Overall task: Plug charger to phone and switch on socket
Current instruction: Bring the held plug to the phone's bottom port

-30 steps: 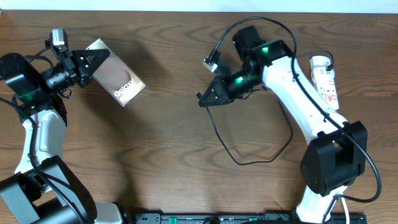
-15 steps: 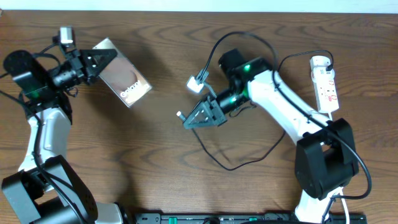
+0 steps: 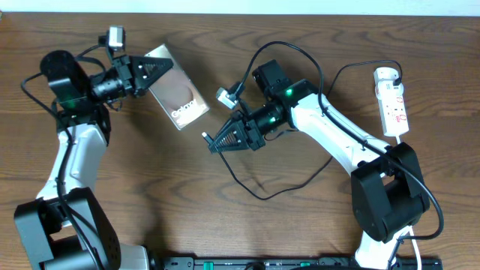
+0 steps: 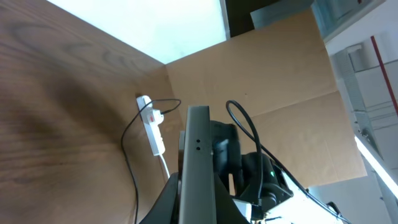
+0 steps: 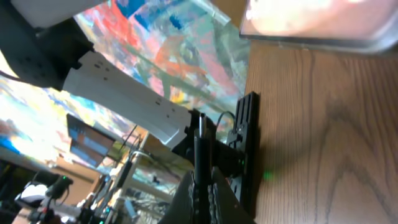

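My left gripper (image 3: 159, 67) is shut on the far end of the phone (image 3: 178, 97), a brownish slab with white lettering held above the table, left of centre. In the left wrist view the phone (image 4: 198, 155) shows edge-on between the fingers (image 4: 227, 199). My right gripper (image 3: 213, 144) is shut on the charger (image 3: 262, 191) near its small plug (image 3: 204, 136), which points at the phone's lettered end across a short gap. The right wrist view shows the black plug (image 5: 200, 149) pinched in the right gripper (image 5: 203, 186), with the phone (image 5: 323, 25) ahead. The white socket (image 3: 394, 101) lies at the far right.
The charger's black cable loops over the table under the right arm. A white cord leaves the socket (image 4: 152, 127) along the table. A black rail (image 3: 285, 262) runs along the table's front edge. A brown cardboard wall (image 4: 267, 74) stands at the table's right end.
The left arm has carried the phone right. The right arm has brought the charger's plug left and forward, so plug and phone now nearly meet.
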`<state>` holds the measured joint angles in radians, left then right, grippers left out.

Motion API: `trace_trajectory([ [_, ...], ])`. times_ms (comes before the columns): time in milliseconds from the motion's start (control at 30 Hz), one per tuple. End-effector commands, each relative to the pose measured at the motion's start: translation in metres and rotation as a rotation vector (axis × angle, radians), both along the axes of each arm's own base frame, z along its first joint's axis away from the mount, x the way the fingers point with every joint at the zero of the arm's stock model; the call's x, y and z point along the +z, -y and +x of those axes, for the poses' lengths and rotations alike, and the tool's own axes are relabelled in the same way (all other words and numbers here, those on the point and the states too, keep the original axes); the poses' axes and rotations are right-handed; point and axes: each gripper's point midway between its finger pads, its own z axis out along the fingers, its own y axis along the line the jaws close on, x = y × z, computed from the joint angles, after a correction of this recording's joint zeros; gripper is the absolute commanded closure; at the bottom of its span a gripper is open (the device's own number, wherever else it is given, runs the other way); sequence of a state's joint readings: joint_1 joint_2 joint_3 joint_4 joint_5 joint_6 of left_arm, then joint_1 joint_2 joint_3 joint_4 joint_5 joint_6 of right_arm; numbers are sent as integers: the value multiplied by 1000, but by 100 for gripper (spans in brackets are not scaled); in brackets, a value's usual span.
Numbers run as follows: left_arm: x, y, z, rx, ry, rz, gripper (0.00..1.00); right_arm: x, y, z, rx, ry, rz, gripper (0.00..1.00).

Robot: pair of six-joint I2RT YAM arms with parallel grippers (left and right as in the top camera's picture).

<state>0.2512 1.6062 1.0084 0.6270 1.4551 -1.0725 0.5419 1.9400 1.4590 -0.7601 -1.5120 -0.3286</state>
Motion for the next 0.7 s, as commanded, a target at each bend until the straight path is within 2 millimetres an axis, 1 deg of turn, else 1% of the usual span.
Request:
trace_trajectory([
  [0,10,3,3,26,44,14,93,10,-1,1,12,-107,-10,99],
  [167,10,3,3,26,43,13,93,11,-4,6,9,-96,-8,99],
  [300,10,3,3,26,38,11,93,9,-5,7,2,-91,-19,99],
  [400,10,2,3,30,-9,-11,92,5,-5,10,-18,-106,-58,99],
  [667,10,3,1,18,-23,-17,93,5,-4,12,-23,-103,-56,99],
])
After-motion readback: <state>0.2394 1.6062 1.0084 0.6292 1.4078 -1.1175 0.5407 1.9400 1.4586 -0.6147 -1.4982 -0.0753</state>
